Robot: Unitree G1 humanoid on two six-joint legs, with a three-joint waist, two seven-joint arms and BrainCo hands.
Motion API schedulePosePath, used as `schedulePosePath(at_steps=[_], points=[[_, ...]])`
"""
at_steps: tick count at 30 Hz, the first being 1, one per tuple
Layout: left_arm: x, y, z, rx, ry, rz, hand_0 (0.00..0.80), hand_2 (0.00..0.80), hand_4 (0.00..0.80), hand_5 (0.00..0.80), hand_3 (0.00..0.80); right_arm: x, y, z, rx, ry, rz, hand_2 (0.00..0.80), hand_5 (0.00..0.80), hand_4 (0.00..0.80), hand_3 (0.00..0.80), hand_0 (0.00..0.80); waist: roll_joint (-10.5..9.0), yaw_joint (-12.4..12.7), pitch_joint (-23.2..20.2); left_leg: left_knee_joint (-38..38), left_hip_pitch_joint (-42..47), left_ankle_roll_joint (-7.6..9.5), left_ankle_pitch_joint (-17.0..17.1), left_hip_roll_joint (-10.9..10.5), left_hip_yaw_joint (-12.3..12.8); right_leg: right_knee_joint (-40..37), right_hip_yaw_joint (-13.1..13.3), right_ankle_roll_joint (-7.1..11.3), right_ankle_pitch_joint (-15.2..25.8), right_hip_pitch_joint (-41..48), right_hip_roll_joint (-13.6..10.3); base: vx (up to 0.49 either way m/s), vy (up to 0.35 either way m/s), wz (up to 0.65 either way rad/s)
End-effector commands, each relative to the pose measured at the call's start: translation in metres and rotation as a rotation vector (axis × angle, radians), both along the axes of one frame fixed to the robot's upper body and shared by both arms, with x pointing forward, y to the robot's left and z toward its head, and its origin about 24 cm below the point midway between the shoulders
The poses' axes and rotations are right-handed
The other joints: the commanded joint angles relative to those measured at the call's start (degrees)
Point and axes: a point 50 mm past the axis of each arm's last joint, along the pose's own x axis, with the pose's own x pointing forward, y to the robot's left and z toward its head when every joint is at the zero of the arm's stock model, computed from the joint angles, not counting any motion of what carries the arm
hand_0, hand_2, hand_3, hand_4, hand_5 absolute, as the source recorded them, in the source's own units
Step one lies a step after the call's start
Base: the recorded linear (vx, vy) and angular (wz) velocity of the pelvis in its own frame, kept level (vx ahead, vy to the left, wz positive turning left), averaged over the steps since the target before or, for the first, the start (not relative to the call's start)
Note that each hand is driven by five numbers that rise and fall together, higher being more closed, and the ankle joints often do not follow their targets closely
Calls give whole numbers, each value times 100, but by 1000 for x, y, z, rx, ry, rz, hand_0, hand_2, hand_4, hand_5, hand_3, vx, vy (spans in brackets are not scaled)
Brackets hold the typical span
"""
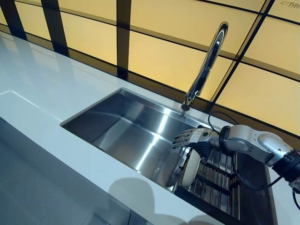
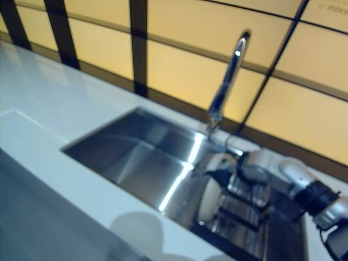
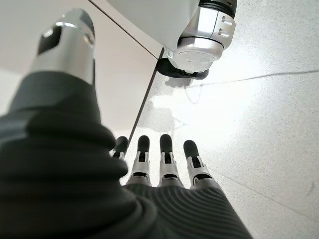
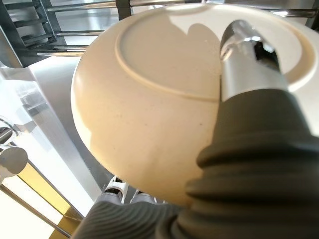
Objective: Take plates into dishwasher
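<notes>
A cream plate (image 1: 191, 168) stands on edge at the left end of a dark slatted rack (image 1: 220, 183), in the right part of the sink. My right hand (image 1: 197, 139) reaches over the plate's top rim from the right. In the right wrist view the plate's underside (image 4: 149, 124) fills the picture. The thumb (image 4: 249, 64) lies across that underside, and the fingers (image 4: 119, 191) sit behind the rim on the other face, and the hand is closing on the plate. My left hand (image 3: 164, 159) shows only in its wrist view, hanging over the floor with straight fingers and holding nothing.
A steel sink basin (image 1: 122, 131) is set in the white counter (image 1: 42, 89). A tall chrome faucet (image 1: 206, 65) rises at its back edge, just above my right hand. Yellow wall panels with dark frames stand behind the counter.
</notes>
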Motion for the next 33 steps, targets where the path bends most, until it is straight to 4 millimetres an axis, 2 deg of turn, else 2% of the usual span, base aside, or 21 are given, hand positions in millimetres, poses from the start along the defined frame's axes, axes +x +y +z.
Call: schedulePosePath(at_steps=[1, 2, 33], points=[[21, 8, 9, 49, -43, -99, 0, 0, 0, 0, 0, -4, -21, 1, -67, 14, -44, 693, 693, 693, 693, 693, -4, 148, -38, 7, 275, -320, -262, 441, 71, 163, -121, 172, -156, 146, -131, 0, 0, 0], [22, 7, 9, 49, -44, -99, 0, 0, 0, 0, 0, -4, -20, 1, -64, 16, -44, 800, 800, 800, 800, 800, -7, 146, -37, 6, 276, -319, -262, 440, 70, 164, -115, 170, -156, 144, -128, 0, 0, 0], [22, 4, 8, 44, -47, -110, 0, 0, 0, 0, 0, -3, -23, 2, -38, -13, -60, 800, 800, 800, 800, 800, 10, 91, -33, -34, 289, -304, -273, 445, 123, 137, -81, 188, -126, 118, -143, 0, 0, 0]])
